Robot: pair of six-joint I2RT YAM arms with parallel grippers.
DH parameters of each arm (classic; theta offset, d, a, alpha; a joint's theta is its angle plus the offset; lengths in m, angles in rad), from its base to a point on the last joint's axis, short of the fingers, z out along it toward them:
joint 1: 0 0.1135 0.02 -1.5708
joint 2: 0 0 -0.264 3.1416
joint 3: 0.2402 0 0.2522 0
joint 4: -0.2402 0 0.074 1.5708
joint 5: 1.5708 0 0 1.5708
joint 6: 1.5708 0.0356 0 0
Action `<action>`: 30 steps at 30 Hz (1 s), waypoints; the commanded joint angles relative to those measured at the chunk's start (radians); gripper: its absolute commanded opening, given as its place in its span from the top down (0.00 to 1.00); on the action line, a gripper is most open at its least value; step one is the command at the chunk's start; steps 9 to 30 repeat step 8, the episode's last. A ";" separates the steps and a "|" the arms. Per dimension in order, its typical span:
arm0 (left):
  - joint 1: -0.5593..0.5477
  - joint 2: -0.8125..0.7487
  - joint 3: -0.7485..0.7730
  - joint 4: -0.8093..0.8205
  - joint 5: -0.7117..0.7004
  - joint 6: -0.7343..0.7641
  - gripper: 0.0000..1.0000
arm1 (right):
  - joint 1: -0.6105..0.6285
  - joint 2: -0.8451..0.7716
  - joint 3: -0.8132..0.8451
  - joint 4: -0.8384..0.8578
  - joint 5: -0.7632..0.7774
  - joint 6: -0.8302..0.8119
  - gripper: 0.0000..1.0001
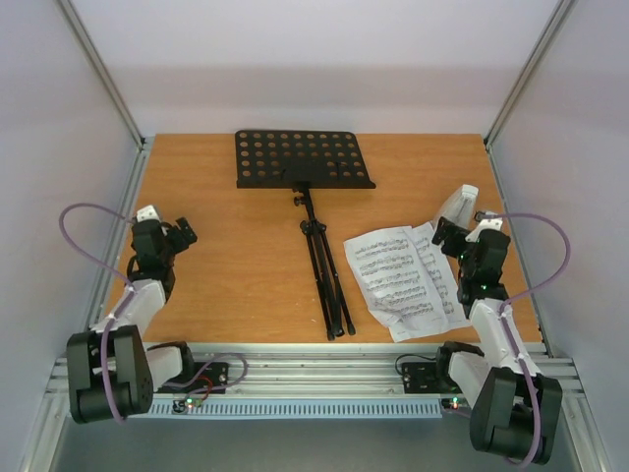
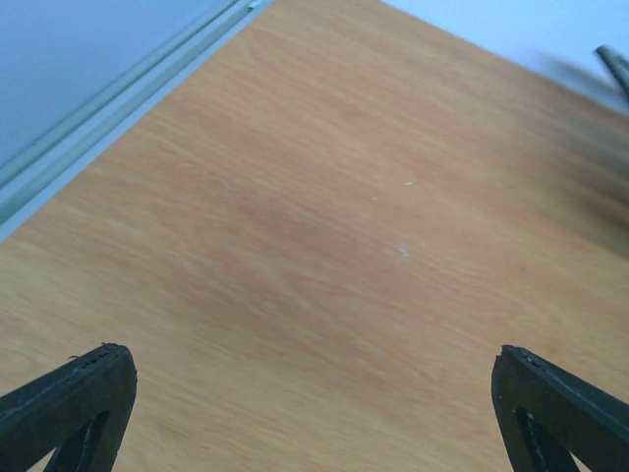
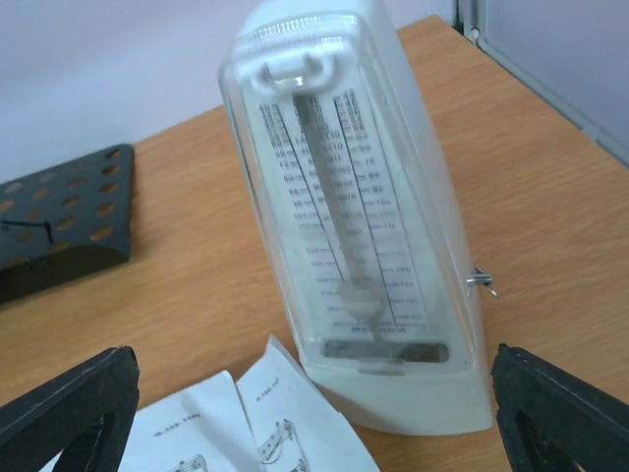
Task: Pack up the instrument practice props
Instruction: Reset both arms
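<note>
A black music stand [image 1: 313, 206] lies flat on the wooden table, its round-holed desk [image 1: 302, 158] at the back, its folded legs pointing to the front. White sheet-music pages [image 1: 405, 278] lie right of it. A pale wedge-shaped metronome [image 1: 455, 208] with a clear cover stands upright behind the pages; it fills the right wrist view [image 3: 359, 226]. My right gripper [image 3: 314, 413] is open, just in front of the metronome and not touching it. My left gripper [image 2: 313, 413] is open and empty over bare wood at the table's left [image 1: 182, 236].
Metal frame rails [image 1: 118, 246] run along the table's left and right edges, with white walls behind. A corner of the stand's desk [image 3: 64, 211] shows left of the metronome. The pages' top corners [image 3: 265, 413] lie against the metronome's base.
</note>
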 commanded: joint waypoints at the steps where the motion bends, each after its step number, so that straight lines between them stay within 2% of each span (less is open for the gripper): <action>1: 0.003 0.040 -0.068 0.376 -0.108 0.076 0.01 | -0.004 0.021 -0.097 0.335 0.021 -0.076 0.01; 8: 0.002 0.085 -0.103 0.463 -0.092 0.088 0.01 | 0.006 0.131 -0.104 0.417 -0.005 -0.083 0.02; 30: 0.002 0.085 -0.103 0.463 -0.092 0.088 0.01 | 0.006 0.131 -0.104 0.417 -0.005 -0.083 0.02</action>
